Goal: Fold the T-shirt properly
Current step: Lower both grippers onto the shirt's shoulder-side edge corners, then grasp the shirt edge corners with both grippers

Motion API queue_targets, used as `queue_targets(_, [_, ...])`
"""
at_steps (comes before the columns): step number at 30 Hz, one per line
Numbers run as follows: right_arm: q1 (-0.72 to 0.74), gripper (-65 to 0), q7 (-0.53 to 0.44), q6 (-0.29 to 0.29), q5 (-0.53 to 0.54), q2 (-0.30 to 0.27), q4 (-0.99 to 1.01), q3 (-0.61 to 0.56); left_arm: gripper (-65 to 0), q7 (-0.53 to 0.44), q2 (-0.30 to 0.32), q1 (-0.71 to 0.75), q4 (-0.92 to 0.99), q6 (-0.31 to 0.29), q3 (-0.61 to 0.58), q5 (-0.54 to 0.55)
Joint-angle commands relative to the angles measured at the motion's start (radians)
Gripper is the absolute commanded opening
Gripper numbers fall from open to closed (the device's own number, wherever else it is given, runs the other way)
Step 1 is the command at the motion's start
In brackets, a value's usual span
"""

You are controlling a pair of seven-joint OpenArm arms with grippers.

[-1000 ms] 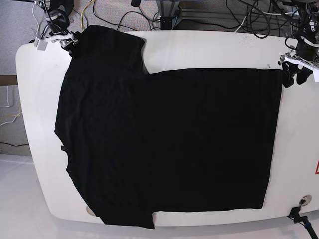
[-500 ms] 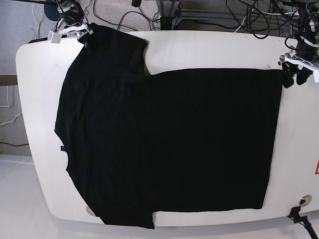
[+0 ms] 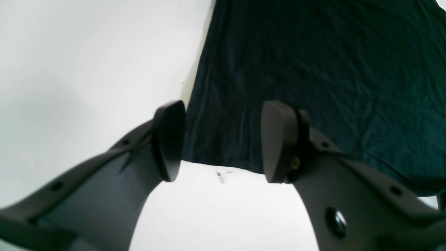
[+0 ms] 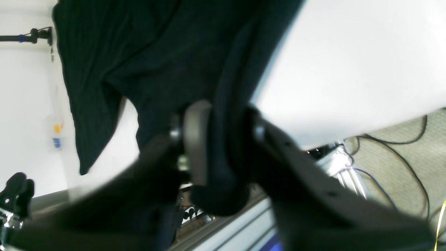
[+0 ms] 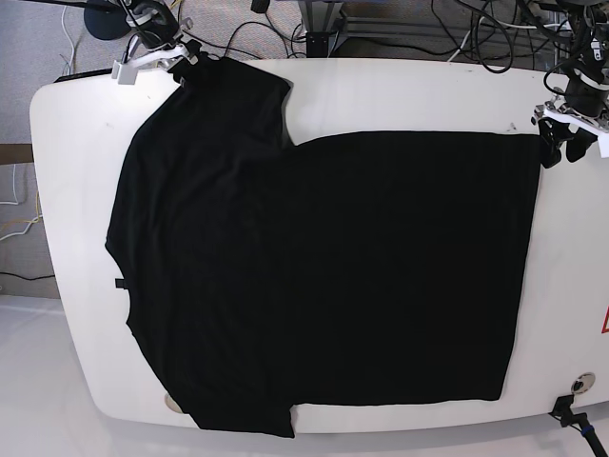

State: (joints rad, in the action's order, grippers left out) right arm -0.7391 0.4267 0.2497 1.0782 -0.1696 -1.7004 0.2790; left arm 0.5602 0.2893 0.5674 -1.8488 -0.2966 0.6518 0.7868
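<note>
My right gripper (image 5: 186, 59) is closing on a sleeve of the T-shirt (image 5: 314, 267); my left gripper (image 3: 219, 139), jaws spread, hovers beside the hem corner.

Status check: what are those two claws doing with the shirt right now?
Right tool closing on T-shirt sleeve. Left tool open at hem corner. Nothing in the way.

White table (image 5: 400, 90), floor cables (image 5: 476, 43).
</note>
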Motion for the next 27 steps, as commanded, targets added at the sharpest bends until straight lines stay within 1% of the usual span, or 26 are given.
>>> queue_targets(1, [-0.013, -65.0, 0.016, -0.008, -0.011, -0.006, -0.005, -0.001, -32.1, -0.022, 0.015, 0.003, -0.013, -0.005, 0.012, 0.012])
queue_targets(6, [-0.012, -65.0, 0.016, -0.008, -0.011, -0.008, -0.005, -0.002, -31.4, -0.019, 0.017, 0.003, 0.016, -0.006, 0.023, 0.020])
queue_targets(7, [-0.012, -65.0, 0.016, -0.008, -0.011, -0.008, -0.005, -0.002, -29.5, -0.007, 0.023, 0.003, 0.033, -0.010, 0.024, 0.020])
queue_targets(9, [-0.012, -65.0, 0.016, -0.008, -0.011, -0.008, -0.005, -0.002, -22.6, 0.042, 0.041, -0.008, 0.070, -0.048, 0.033, 0.021])
queue_targets(10, [-0.012, -65.0, 0.016, -0.008, -0.011, -0.008, -0.005, -0.002, -20.5, 0.064, 0.043, -0.033, 0.093, -0.071, 0.041, 0.020])
queue_targets(14, [-0.006, -65.0, 0.016, -0.008, -0.011, -0.008, -0.005, -0.002, -20.4, 0.185, 0.043, -0.117, 0.225, -0.152, 0.095, 0.013])
queue_targets(15, [-0.001, -65.0, 0.016, -0.008, -0.011, -0.008, -0.005, -0.002, -20.4, 0.211, 0.043, -0.137, 0.254, -0.160, 0.104, 0.013])
queue_targets(17, [0.000, -65.0, 0.016, -0.008, -0.011, -0.008, -0.005, -0.002, -20.4, 0.245, 0.044, -0.165, 0.308, -0.160, 0.109, 0.012])
queue_targets(20, [0.000, -65.0, 0.016, -0.008, -0.011, -0.008, -0.005, -0.002, -20.4, 0.255, 0.054, -0.186, 0.364, -0.161, 0.101, 0.012])
queue_targets(27, [0.000, -65.0, 0.016, -0.010, -0.011, -0.008, -0.005, -0.002, -20.4, 0.254, 0.052, -0.232, 0.435, -0.161, 0.006, -0.046])
